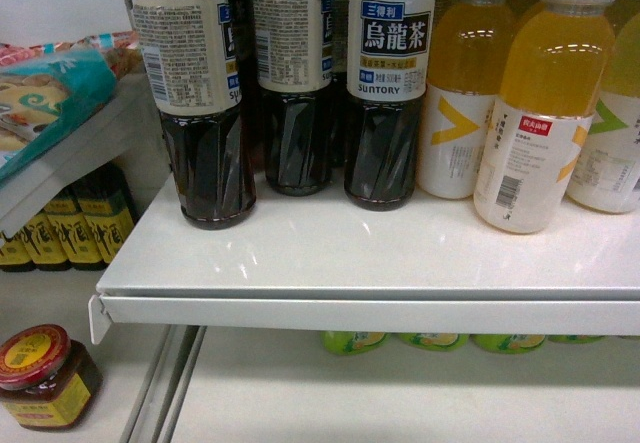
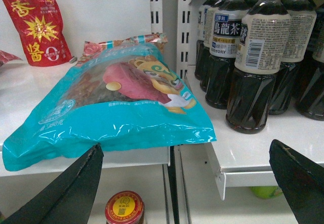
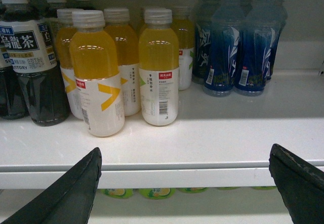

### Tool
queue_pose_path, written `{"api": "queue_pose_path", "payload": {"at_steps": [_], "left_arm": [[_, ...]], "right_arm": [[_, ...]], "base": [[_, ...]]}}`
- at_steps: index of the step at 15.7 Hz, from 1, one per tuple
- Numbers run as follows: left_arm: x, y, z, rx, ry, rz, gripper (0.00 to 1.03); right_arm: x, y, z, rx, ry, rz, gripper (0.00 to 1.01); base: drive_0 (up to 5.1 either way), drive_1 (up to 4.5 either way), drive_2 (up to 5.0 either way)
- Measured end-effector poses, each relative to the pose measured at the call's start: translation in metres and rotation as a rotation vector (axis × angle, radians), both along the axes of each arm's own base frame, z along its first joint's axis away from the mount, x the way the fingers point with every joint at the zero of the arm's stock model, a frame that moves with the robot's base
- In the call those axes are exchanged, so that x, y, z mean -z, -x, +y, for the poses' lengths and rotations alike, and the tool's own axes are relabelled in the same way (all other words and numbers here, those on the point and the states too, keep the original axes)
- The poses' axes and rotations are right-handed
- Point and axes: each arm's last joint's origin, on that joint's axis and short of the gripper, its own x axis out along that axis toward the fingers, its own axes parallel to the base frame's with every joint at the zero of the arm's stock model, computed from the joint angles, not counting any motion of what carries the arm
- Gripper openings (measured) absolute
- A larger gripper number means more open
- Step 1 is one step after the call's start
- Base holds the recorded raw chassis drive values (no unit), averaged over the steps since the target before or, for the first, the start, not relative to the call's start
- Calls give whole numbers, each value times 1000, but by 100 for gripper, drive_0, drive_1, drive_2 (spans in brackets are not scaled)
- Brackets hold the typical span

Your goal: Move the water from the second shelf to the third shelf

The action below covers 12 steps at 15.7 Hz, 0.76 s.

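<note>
The water is out of view in all three views. In the left wrist view my left gripper [image 2: 186,145] is open with nothing between its black fingers [image 2: 76,183]. It hangs in front of the gap between two shelf sections, below a teal snack bag [image 2: 111,107]. The right wrist view has my right gripper [image 3: 186,149] open and empty too, facing the front edge of a white shelf [image 3: 202,176] that carries yellow juice bottles [image 3: 158,67]. Neither gripper appears in the head view.
Dark tea bottles [image 1: 385,93] with cream labels stand on the white shelf [image 1: 370,253] beside yellow juice bottles [image 1: 545,103]. Blue drink bottles [image 3: 238,47] stand further right. Green packages [image 1: 355,341] show on the shelf below. A red-lidded jar [image 1: 40,373] sits at lower left.
</note>
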Motion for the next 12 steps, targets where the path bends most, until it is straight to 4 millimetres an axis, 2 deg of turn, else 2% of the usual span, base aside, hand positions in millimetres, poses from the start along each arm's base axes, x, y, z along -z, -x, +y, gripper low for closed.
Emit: {"api": "queue_pose_path", "payload": {"at_steps": [12], "left_arm": [[0,0,0,0,0,0,98]], "right_arm": [[0,0,0,0,0,0,98]], "base": [[0,0,0]]}}
